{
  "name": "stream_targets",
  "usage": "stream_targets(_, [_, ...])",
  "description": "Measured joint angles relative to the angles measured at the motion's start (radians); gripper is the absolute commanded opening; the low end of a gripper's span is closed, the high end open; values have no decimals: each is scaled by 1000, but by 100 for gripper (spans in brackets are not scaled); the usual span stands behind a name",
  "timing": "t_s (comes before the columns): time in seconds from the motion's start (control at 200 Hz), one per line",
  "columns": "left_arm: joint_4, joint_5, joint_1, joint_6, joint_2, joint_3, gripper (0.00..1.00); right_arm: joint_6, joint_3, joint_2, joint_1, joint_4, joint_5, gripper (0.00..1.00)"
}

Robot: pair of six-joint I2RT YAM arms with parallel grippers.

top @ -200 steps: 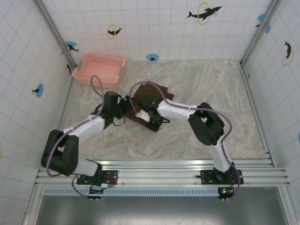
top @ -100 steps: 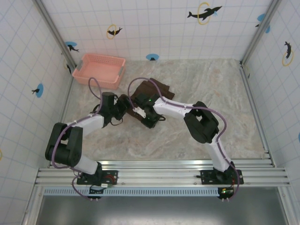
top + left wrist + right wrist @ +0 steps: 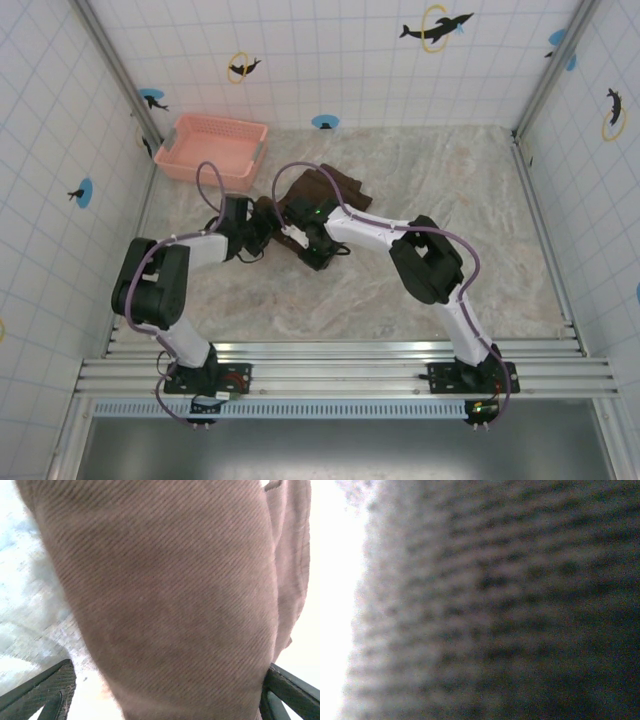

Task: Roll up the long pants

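long pants (image 3: 336, 186) bunched — left end effector (image 3: 165, 692) wide around them; right end effector (image 3: 292, 232) state unclear

You have open table (image 3: 480, 200) right of and nearer than the long pants (image 3: 340, 185). The pink basket (image 3: 215, 150) blocks the far left; the left arm (image 3: 195, 248) and right arm (image 3: 375, 232) crowd the garment.

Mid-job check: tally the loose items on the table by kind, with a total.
Brown pants: 1
Pink basket: 1
Total: 2
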Motion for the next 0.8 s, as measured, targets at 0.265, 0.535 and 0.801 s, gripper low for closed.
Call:
stream_targets(0.265, [241,4,26,-62,124,29,91,-15,-16,-8,-8,33,-17,0])
stream_targets(0.535, [430,8,26,-105,223,44,85,-20,-21,-8,-22,61,-40,0])
stream_targets(0.801, [580,78,43,-104,345,99,74,-31,-20,-6,-25,66,-45,0])
